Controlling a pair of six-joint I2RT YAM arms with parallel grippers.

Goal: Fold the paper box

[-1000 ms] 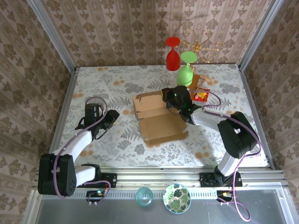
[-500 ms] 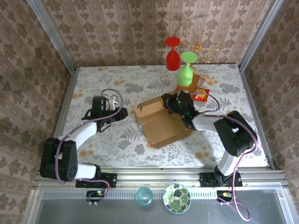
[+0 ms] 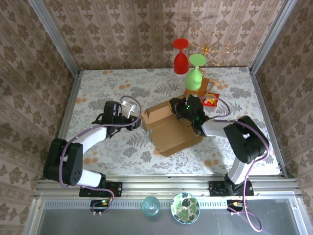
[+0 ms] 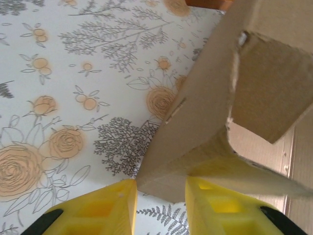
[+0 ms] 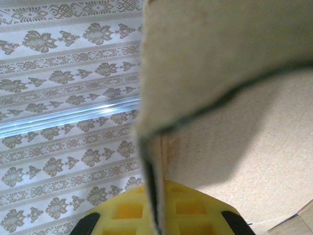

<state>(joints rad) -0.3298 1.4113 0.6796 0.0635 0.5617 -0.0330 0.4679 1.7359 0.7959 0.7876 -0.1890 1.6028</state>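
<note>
The paper box (image 3: 171, 128), a brown cardboard sheet with part of its flaps raised, lies at the table's middle. My right gripper (image 3: 180, 108) is at the box's far right corner, shut on an upright wall of it. In the right wrist view the cardboard edge (image 5: 152, 161) runs down between the yellow fingers (image 5: 127, 210). My left gripper (image 3: 138, 119) is at the box's left corner and open. In the left wrist view the cardboard corner (image 4: 186, 147) pokes between the two spread yellow fingertips (image 4: 110, 205) of the left gripper (image 4: 159, 188).
A wooden stand with a green wine glass (image 3: 194, 76), a red glass (image 3: 181, 61) and a red snack packet (image 3: 210, 101) stand just behind the right gripper. Wallpapered walls close the table in. A blue glass (image 3: 150, 206) and a green bowl (image 3: 185, 207) sit on the near ledge.
My left arm has moved a short way right, from just left of the box up to its left corner. The box has turned and shifted slightly in the right gripper's hold.
</note>
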